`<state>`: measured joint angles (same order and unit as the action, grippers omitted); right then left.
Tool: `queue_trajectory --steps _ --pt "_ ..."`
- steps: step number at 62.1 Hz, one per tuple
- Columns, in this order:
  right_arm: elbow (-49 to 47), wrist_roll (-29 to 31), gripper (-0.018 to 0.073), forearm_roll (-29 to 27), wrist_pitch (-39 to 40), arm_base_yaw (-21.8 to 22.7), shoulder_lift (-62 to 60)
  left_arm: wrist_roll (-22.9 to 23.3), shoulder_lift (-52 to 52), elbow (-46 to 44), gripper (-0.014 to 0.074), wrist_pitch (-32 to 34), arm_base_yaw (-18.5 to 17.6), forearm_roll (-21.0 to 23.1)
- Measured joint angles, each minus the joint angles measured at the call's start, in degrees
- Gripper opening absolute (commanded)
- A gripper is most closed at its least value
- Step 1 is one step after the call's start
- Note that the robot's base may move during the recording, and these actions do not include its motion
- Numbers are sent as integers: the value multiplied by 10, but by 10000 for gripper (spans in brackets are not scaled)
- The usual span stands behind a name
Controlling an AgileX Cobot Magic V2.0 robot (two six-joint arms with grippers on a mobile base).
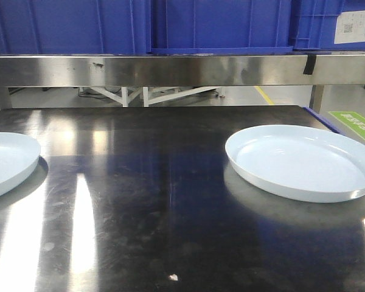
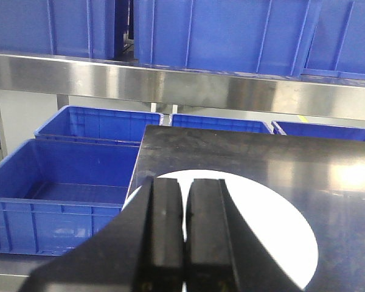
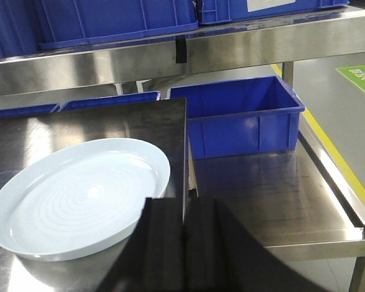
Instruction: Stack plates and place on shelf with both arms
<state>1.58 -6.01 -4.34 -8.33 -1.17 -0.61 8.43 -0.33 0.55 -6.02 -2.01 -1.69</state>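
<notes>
While our left gripper [image 2: 184, 240] shows its two black pads pressed together, with only a hairline seam between them and nothing caught there, our right gripper [image 3: 184, 243] looks the same, its dark fingers closed on nothing. Just beyond the left fingers we see a large, round, glossy, pale bluish-white plate, the left plate [image 2: 267, 225], lying flat by the left edge of the dark glossy tabletop [image 2: 261, 152]. The gripper hangs over its near rim, and we cannot tell whether it touches. Ahead and to the left of the right fingers lies an identical pale shallow dish, the right plate [image 3: 79, 201], flat near the table's right edge. In the front view we find the two well apart on the tabletop and not stacked, the left one partly cut by the frame. Behind the table runs the brushed stainless-steel shelf [image 1: 170, 70], its long front rail under big blue plastic crates [image 1: 219, 24]. Lower blue crates [image 2: 67, 176] stand beside the table on a steel tier.
</notes>
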Motion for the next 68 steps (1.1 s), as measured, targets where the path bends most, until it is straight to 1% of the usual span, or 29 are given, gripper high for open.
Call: queue_trajectory --steps 68 --pt "0 0 56 0 0 0 0 0 0 0 90 0 0 -1"
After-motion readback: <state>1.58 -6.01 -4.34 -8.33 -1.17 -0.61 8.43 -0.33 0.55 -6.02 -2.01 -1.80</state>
